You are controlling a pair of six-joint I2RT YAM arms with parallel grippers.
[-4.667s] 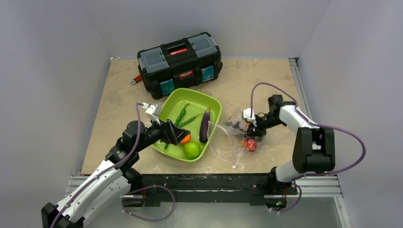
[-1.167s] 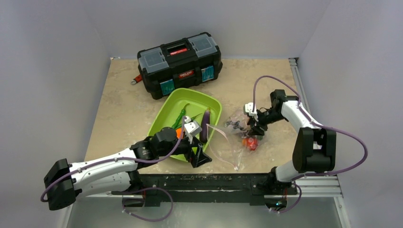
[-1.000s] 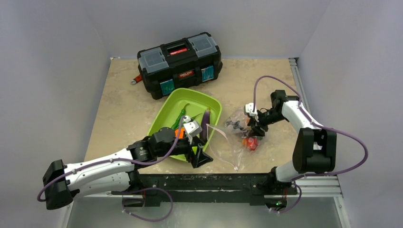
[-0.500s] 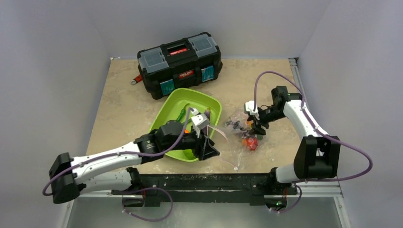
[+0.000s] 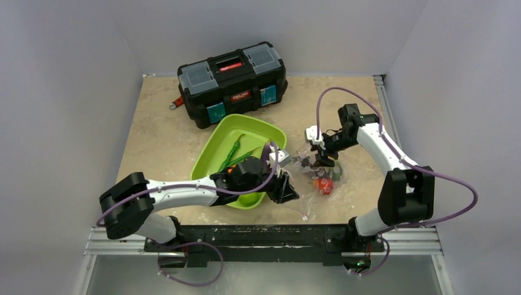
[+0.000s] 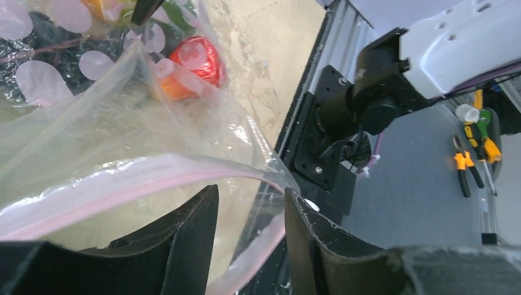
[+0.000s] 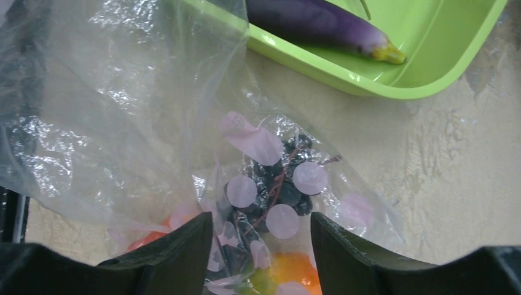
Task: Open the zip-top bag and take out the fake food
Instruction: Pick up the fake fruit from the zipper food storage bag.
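Now, from above, the left pincer has swung off the green tray, where it hung a few seconds ago. It has reached right along the near edge of the desk to the mouth of the bag. The bag lies just right of the tray, with the strawberry red inside it. The right pincer has drifted a little left and sits over the bag's far end. A black toolbox stands well apart at the far side.

From the left wrist, the fingers stand a narrow way apart. The pink zip strip runs into the gap between them. The rim lies between the jaws, but they do not look closed on it.

From the right wrist, that pincer stands wide and holds nothing. Under its gap, inside the plastic, lie the berries and, nearer, the mango. The eggplant rests in the tray beyond.

So the mouth looks open and part of the food is out. The strawberry, mango and berries remain inside. The left arm seems placed to take the rim.
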